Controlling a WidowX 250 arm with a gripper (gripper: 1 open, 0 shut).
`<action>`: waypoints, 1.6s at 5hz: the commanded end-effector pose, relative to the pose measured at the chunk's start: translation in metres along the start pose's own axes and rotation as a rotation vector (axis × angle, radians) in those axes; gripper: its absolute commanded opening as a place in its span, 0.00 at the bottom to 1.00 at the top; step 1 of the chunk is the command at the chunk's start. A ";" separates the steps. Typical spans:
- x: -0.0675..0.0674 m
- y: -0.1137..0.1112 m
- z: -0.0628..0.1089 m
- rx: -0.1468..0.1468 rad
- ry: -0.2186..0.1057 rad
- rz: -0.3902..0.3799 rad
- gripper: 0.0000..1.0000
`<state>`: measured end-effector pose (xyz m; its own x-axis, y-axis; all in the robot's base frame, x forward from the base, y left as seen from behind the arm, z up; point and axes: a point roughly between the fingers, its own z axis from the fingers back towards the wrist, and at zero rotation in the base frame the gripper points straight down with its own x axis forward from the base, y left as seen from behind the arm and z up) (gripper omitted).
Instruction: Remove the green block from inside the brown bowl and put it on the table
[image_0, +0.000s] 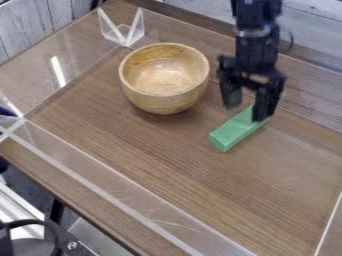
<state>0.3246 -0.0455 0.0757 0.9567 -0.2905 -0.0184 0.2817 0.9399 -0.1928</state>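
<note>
The green block (235, 134) lies flat on the brown wood-grain table (147, 180), out of the bowl, over toward the table's right side as I look at it. It sits at a slant, one end pointing to the lower left and the other to the upper right, up under the arm.

The brown bowl (164, 78) stands upright nearer the far edge, to the left of the block and apart from it. I can see down into its pale wooden inside, and nothing is in there.

The black robot arm (254, 45) reaches down from the far side, and its claw (251, 104) is just above the block's upper end, covering a bit of it from where I stand. The claw is spread wide. The arm and claw look smeared, so I can't tell whether a tip is touching the block, but it isn't gripping it.

Up near the far left corner of the table there's a small clear plastic stand (122, 28) with pointed tips, behind the bowl and to its left. Low clear walls (100, 209) run along the table's edges. At the lower left, past the wall, some dark gear (30, 238) pokes into view, partly cut off.
</note>
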 end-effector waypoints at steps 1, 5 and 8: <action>-0.004 -0.005 0.053 0.038 -0.145 -0.011 1.00; -0.012 -0.001 0.019 0.054 -0.100 -0.024 1.00; -0.019 0.000 0.035 0.067 -0.149 -0.012 1.00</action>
<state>0.3029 -0.0354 0.0907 0.9572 -0.2822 0.0644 0.2888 0.9465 -0.1440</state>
